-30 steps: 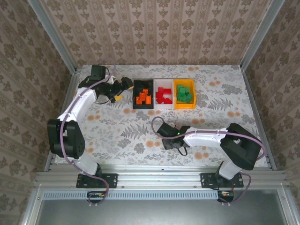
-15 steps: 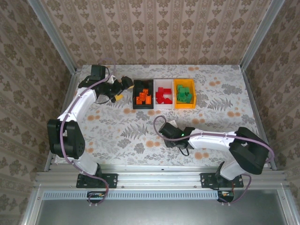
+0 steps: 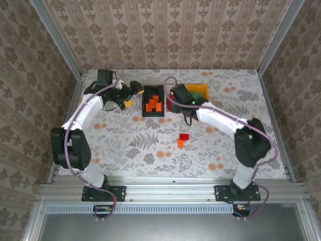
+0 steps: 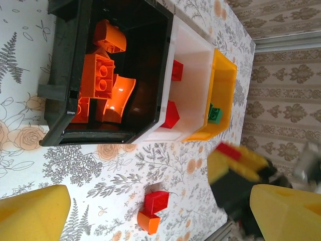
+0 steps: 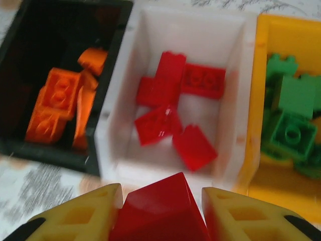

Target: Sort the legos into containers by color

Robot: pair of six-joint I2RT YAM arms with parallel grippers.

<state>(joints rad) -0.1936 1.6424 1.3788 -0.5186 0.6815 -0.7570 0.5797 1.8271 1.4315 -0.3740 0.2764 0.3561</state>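
My right gripper [image 5: 161, 207] is shut on a red lego [image 5: 159, 213] just before the near rim of the white container [image 5: 200, 40], which holds several red legos [image 5: 156, 123]. The black container [image 3: 144, 111] holds orange legos [image 4: 103, 80]. The orange-yellow container [image 5: 262, 75] holds green legos [image 5: 291, 128]. A red lego [image 3: 184, 136] and an orange lego [image 3: 180, 143] lie touching on the table in front of the containers. My left gripper [image 3: 132, 90] hangs open with nothing in it, just left of the black container.
The three containers stand side by side at the back middle of the flowered table [image 3: 125, 135]. Metal rails [image 3: 273, 110] edge the table left and right, with patterned walls behind. The right arm [image 3: 220, 118] stretches diagonally across the right half.
My right arm has swung from the front middle of the table up to the white container, carrying a red lego. A red and an orange lego stay where it was. The left arm is still.
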